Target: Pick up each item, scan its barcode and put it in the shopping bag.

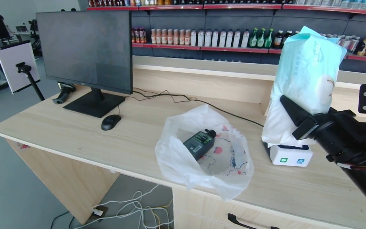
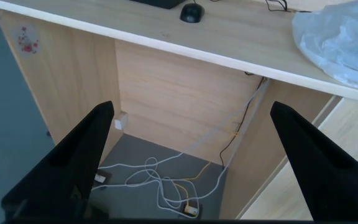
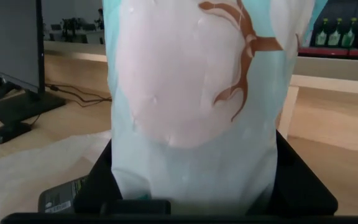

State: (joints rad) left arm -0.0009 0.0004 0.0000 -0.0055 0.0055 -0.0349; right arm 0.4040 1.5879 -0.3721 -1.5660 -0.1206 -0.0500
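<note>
My right gripper (image 1: 300, 119) is shut on a tall pale blue and white soft package (image 1: 303, 82), held upright above the white scanner box (image 1: 291, 155) at the counter's right. In the right wrist view the package (image 3: 194, 93) stands between the black fingers (image 3: 297, 180). The white plastic shopping bag (image 1: 176, 159) lies open at the counter's middle front, with a dark green bottle (image 1: 199, 143) inside it. A corner of that bottle (image 3: 64, 196) and the bag (image 3: 23, 174) lie below the package. My left gripper (image 2: 191, 162) hangs open below the counter edge, with nothing between its fingers.
A monitor (image 1: 86, 49) on its stand, a black mouse (image 1: 110, 121) and a handheld scanner (image 1: 63, 93) occupy the counter's left. A black cable (image 1: 202, 103) runs behind the bag. Shelves of bottles (image 1: 221, 37) line the back. Loose cables (image 2: 166, 180) lie on the floor under the counter.
</note>
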